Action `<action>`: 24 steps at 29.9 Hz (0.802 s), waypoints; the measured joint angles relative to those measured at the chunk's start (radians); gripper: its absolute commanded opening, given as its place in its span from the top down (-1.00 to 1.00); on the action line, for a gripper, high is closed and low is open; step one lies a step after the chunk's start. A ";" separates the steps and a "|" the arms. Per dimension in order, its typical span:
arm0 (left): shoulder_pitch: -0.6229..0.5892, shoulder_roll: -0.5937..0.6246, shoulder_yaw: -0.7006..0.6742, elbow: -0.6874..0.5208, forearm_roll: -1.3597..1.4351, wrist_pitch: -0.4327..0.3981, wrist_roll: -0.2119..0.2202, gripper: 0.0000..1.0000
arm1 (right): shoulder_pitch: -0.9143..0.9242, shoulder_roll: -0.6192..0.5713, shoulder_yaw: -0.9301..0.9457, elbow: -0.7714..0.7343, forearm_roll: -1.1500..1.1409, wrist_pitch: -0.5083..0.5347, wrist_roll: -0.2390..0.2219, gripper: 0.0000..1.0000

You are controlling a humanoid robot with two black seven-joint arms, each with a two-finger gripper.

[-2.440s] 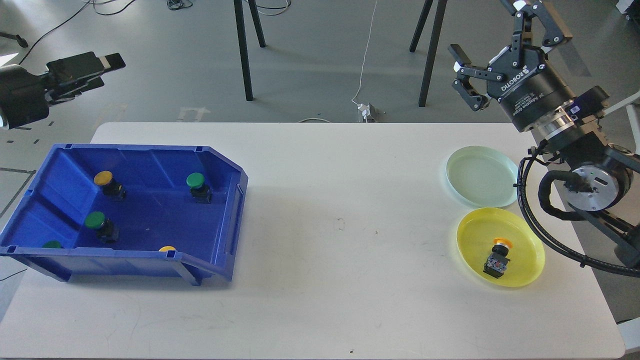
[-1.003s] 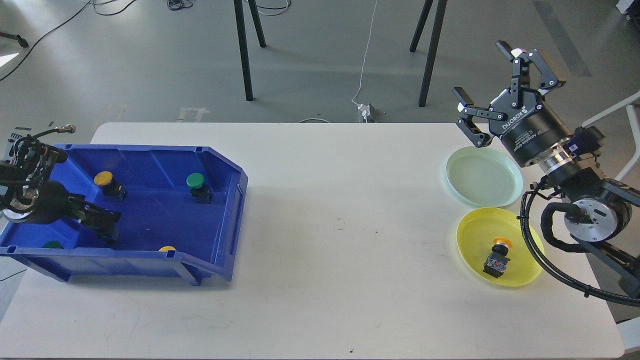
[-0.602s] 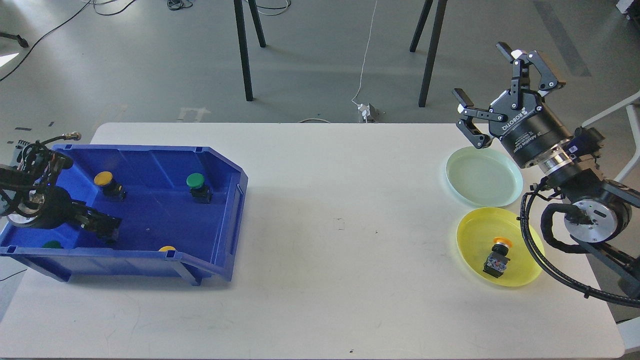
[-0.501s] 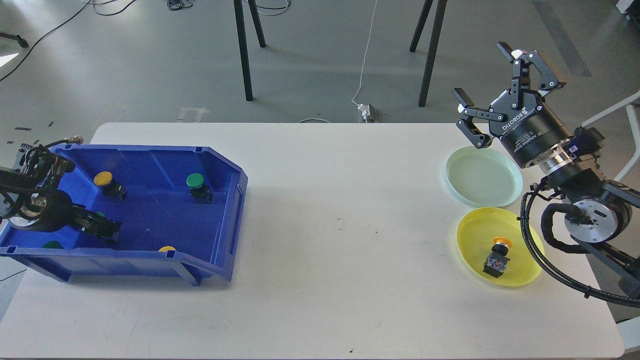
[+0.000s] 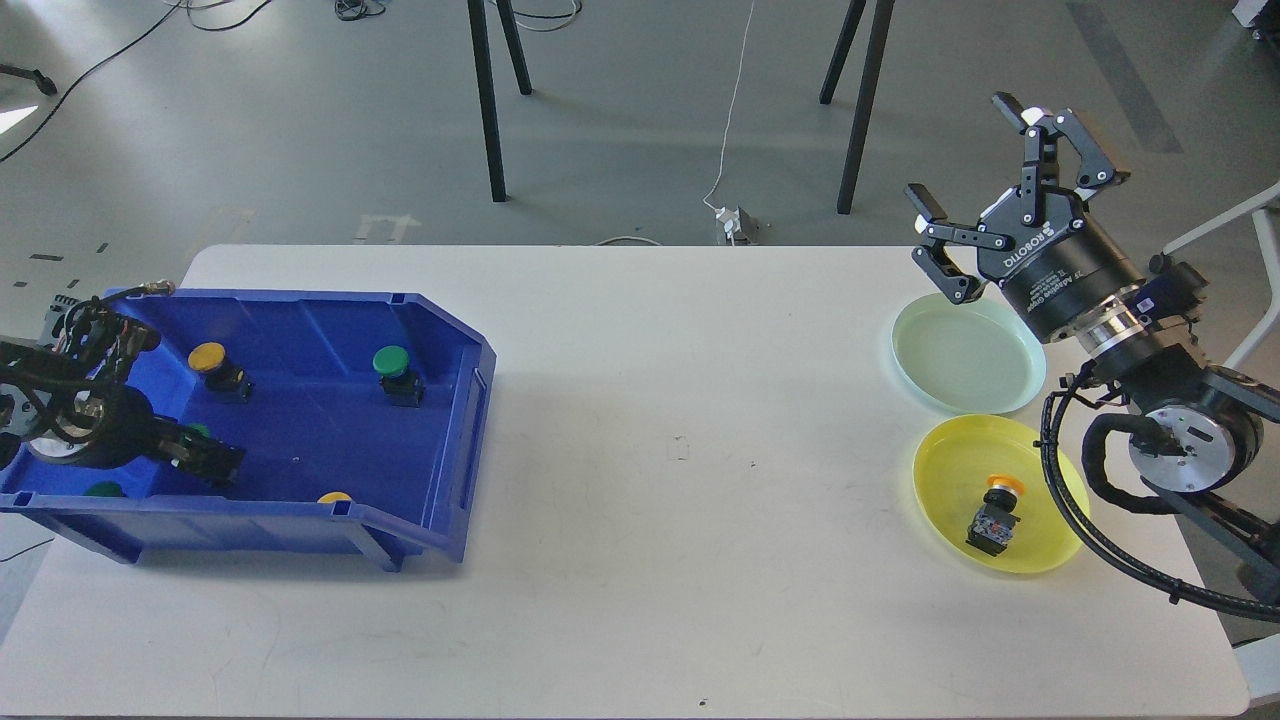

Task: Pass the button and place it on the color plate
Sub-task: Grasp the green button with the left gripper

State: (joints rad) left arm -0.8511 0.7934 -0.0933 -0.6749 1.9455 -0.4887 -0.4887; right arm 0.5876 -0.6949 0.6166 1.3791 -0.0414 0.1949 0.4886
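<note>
Left end effector (image 5: pixel 205 462): inside blue bin (image 5: pixel 440 330), over green button (image 5: pixel 197 432); closure indiscernible. Right end effector (image 5: pixel 975 195): spread, empty. Risk: slip during lift, snag on bin wall.

The word "ROBOTIQ" stood in white capitals on the black body of the right gripper (image 5: pixel 975 190), above the table's far right corner. Smaller white lettering ran beneath it, too fine to read. No other text was legible.
</note>
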 measured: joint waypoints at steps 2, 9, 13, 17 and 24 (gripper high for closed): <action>0.000 0.000 0.004 0.000 0.001 0.000 0.000 -0.32 | -0.003 0.000 0.000 0.000 0.000 0.000 0.000 -0.92; 0.002 0.002 0.027 0.000 0.001 0.000 0.000 0.30 | -0.010 0.000 0.000 0.000 0.000 0.000 0.000 -0.92; 0.003 0.003 0.029 -0.001 0.001 0.001 0.000 0.55 | -0.012 0.000 0.000 0.000 0.000 0.000 0.000 -0.92; 0.003 0.003 0.029 -0.001 0.001 0.019 0.000 0.71 | -0.015 0.000 0.000 -0.001 0.000 0.000 0.000 -0.92; -0.004 0.003 0.029 -0.002 0.001 0.026 0.000 0.74 | -0.021 0.000 0.003 -0.002 0.000 0.000 0.000 -0.92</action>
State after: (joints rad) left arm -0.8549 0.7960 -0.0647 -0.6765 1.9465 -0.4623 -0.4887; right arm 0.5662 -0.6949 0.6192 1.3774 -0.0414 0.1949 0.4889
